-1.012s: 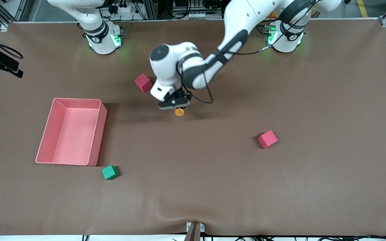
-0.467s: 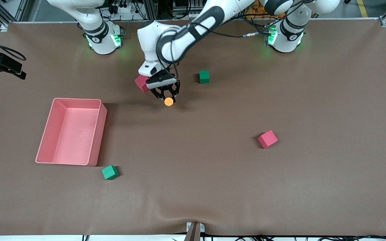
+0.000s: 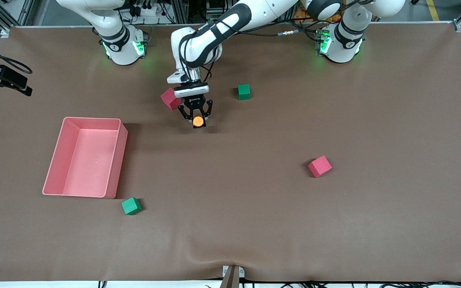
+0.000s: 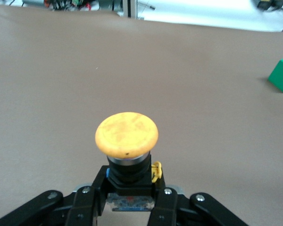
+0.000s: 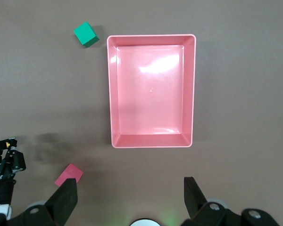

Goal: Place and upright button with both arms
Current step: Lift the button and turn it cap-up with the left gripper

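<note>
left gripper [image 3: 195, 116] clamped; right gripper [image 5: 132, 200] spread, waiting.

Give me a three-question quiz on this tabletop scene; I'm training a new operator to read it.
1. True or false: the left gripper is shut on the button.
2. How many cubes lie on the table?
3. The right gripper hangs open above: A) the pink bin B) a green cube C) a red cube

Key: 1 true. 2 four: two red, two green. 3 A.
</note>
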Action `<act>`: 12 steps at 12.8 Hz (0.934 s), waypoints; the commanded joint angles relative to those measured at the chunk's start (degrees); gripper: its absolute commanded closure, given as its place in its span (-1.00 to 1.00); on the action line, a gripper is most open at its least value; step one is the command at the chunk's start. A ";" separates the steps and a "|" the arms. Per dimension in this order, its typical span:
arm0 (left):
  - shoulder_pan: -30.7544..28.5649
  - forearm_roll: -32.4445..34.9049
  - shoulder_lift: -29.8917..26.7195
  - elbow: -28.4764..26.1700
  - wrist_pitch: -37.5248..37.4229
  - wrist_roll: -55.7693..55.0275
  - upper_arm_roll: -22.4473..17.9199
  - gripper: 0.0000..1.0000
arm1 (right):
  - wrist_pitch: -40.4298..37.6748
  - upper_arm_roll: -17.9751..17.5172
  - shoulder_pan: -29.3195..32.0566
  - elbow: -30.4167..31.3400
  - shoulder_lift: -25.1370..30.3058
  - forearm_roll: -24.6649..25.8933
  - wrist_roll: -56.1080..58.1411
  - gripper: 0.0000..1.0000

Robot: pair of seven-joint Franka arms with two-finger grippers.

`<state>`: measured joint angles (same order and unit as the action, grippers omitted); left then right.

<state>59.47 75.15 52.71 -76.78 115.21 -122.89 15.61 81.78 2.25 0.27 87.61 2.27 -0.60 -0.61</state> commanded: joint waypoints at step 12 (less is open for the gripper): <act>7.41 20.57 8.47 -3.29 -1.22 -16.24 -2.61 -1.00 | 2.07 0.30 0.26 -0.95 -1.48 0.16 -0.54 -1.00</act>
<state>65.64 95.01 60.52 -80.89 113.60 -136.49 13.31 84.08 2.68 0.40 87.61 1.10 -0.58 -0.61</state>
